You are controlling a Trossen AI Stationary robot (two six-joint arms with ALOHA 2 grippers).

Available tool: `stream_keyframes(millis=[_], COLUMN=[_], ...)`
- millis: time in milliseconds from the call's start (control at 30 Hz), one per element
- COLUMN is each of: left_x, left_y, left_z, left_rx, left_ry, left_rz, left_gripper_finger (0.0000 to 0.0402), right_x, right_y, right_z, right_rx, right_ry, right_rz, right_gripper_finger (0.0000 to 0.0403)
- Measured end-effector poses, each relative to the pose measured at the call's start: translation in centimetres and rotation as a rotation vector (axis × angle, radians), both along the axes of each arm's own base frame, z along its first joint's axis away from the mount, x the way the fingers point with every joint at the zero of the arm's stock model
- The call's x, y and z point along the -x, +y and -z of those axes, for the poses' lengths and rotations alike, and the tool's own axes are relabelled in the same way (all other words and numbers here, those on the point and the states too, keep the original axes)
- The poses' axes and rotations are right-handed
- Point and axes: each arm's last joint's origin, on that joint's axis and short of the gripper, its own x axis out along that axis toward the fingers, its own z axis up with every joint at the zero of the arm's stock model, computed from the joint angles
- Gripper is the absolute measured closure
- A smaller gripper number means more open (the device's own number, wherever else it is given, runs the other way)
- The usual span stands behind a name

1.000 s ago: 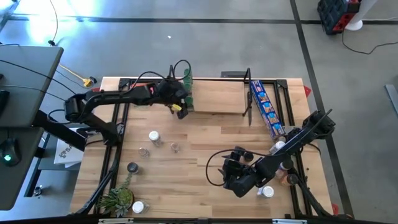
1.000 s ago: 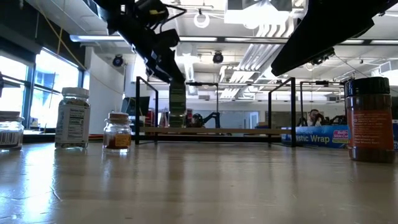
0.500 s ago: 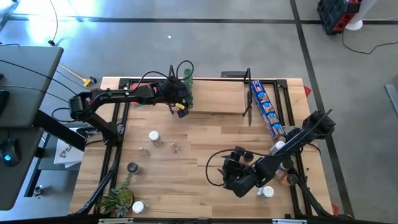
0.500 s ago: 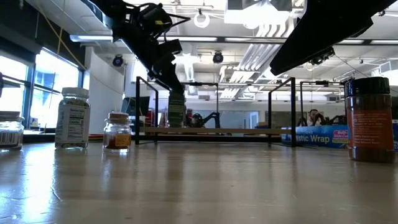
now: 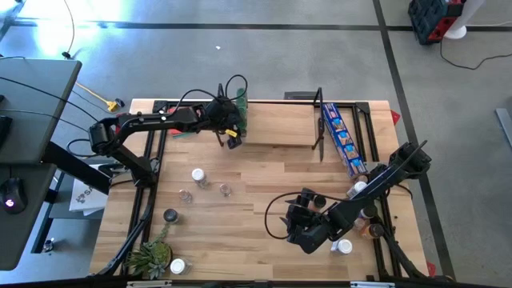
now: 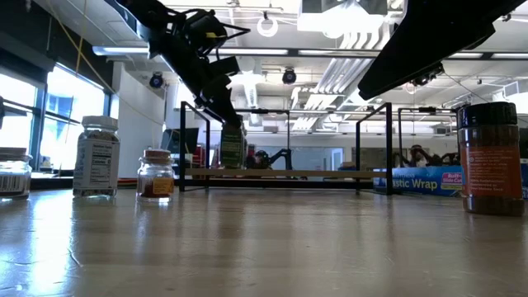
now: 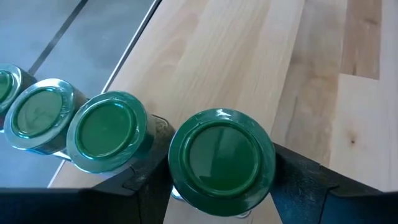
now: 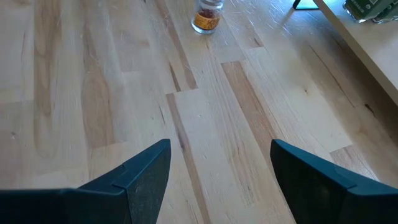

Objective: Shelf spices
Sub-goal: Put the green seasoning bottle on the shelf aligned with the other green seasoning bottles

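Observation:
The shelf [image 5: 280, 128], a light-wood board between black end frames, stands at the table's far side. At its left end a row of green-lidded spice jars [image 7: 107, 130] stands upright on the board. My left gripper [image 7: 221, 186] is open, one finger on each side of the nearest green-lidded jar [image 7: 222, 160], which also stands upright on the board [image 6: 232, 147]. My right gripper [image 8: 221, 168] hangs open over bare table at the near right [image 5: 298, 228]. Several more jars [image 5: 198, 176] stand loose on the table. My left gripper comes at the jar slanting down from the table's left. Its fingers [image 7: 149, 183] stand close against the jar's two sides just under the lid's rim [image 7: 177, 186]. Whether they touch it, I cannot tell. The jar's base rests on the shelf board.
A blue printed packet [image 5: 342, 140] lies by the shelf's right end. A small plant [image 5: 150, 258] stands at the near left corner. Jars stand at the left [image 6: 96, 157] and near the right edge [image 5: 360, 188], with a dark-lidded one [image 6: 491, 157] close to the low camera.
My left gripper has sunk a little at the shelf's left end and rolled slightly. The green-lidded jar between its fingers has come down with it and now stands on the board. My right arm has kept still.

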Motion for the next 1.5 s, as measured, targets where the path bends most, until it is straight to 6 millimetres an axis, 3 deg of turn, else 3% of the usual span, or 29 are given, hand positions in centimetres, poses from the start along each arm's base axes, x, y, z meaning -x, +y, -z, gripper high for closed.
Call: stream_keyframes(millis=[233, 500, 933, 1167, 1367, 1500], left_x=[0.0, 0.3, 0.9, -0.1, -1.4, -1.9], left_y=[0.0, -0.3, -3.6, -5.5, -5.1, -4.8], left_z=[0.0, -1.0, -3.8, -1.2, 1.8, 2.7], left_rx=[-0.013, -0.091, -0.147, -0.048, -0.064, -0.109], left_ry=[0.008, 0.007, -0.038, 0.069, 0.160, 0.194], left_rz=[0.011, 0.007, 0.088, 0.139, 0.101, 0.067], left_gripper_finger=[0.0140, 0.0135, 0.0138, 0.0201, 0.0275, 0.0305], right_x=[0.0, 0.0, 0.0, 0.0, -0.1, -0.1], right_y=[0.0, 0.0, 0.0, 0.0, 0.0, 0.0], right_z=[0.0, 0.0, 0.0, 0.0, 0.0, 0.0], right_rx=[0.000, -0.001, -0.004, -0.002, -0.002, -0.002], right_ry=[0.000, 0.000, -0.001, -0.005, -0.008, -0.008], right_rz=[0.000, 0.000, -0.001, 0.000, 0.002, 0.001], right_gripper_finger=[0.0133, 0.0133, 0.0133, 0.0133, 0.0133, 0.0133])
